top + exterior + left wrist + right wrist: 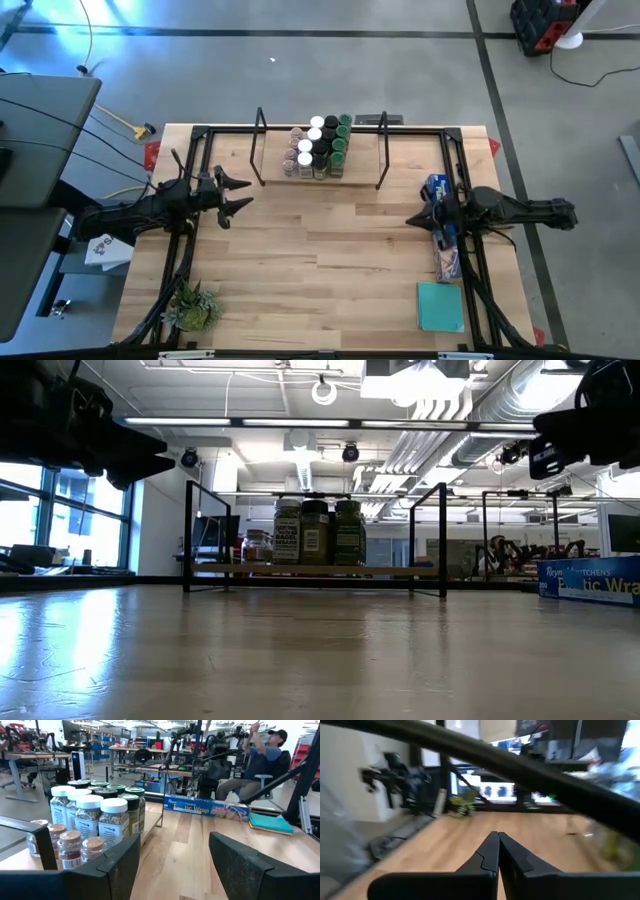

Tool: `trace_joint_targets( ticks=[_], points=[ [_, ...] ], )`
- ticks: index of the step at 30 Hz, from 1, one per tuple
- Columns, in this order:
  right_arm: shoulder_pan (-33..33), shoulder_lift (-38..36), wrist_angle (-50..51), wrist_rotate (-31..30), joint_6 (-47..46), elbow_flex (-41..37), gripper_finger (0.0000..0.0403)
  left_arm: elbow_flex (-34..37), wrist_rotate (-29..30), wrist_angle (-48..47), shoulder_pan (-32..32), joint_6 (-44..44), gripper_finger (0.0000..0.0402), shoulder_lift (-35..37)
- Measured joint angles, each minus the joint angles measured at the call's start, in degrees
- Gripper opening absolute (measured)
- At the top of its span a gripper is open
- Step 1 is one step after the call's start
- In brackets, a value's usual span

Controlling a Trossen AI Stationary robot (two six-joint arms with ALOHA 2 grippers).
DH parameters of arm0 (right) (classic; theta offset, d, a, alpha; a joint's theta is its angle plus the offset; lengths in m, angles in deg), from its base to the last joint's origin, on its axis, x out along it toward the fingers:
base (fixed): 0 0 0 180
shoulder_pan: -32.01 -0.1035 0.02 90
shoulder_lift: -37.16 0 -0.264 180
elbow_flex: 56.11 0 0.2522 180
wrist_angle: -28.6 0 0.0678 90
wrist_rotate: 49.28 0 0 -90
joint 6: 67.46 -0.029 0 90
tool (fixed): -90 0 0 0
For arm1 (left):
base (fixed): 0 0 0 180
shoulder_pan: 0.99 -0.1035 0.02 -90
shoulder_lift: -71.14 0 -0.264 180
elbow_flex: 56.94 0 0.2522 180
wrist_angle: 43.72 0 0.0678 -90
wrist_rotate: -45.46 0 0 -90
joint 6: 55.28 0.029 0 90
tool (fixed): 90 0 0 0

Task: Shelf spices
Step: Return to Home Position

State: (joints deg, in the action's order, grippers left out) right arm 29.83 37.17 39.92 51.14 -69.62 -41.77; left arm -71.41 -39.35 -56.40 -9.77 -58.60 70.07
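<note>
Left hand (244,194) was released, empty, at left of the surface (320,260) | right hand (412,220) was clenched on nothing, at right | spices (318,147) stood together on the shelf (365,165), far middle | no loose jar visible; shelving looked finished.

spice jars grouped on a rack at the back of the table

the shelf (365,165) stands at the middle of the table's (320,270) far edge. the spices (318,147) stand packed in rows on its board, near the middle, touching one another. the left gripper (244,195) hangs over the table's left side, in front of the shelf's left end and apart from it. the right gripper (410,220) hangs over the right side. a long box (449,262) lies along the right edge, partly under the right arm. a flat square (440,306) lies just in front of it. a small plant (192,308) sits at the near left corner.
</note>
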Motion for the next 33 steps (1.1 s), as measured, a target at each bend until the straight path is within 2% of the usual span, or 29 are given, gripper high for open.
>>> trace_joint_targets(
  ticks=[2,4,6,33],
  points=[
    [-0.61,0.0,0.5,-2.89,3.58,0.0,0.0,0.0,-0.04,0.03,0.0,-0.01,0.0232,-0.14],
    [-1.05,0.0,1.15,-7.03,3.69,-0.02,0.0,0.0,-0.04,0.03,0.0,0.01,0.0232,-0.14],
    [-1.04,0.0,1.37,-8.61,3.7,-0.02,0.0,0.0,-0.06,0.03,0.0,0.01,0.0232,-0.16],
    [-1.19,1.51,1.62,-8.49,3.7,0.0,0.0,0.0,-0.04,0.03,0.0,0.0,0.0232,-0.2]
  ],
)
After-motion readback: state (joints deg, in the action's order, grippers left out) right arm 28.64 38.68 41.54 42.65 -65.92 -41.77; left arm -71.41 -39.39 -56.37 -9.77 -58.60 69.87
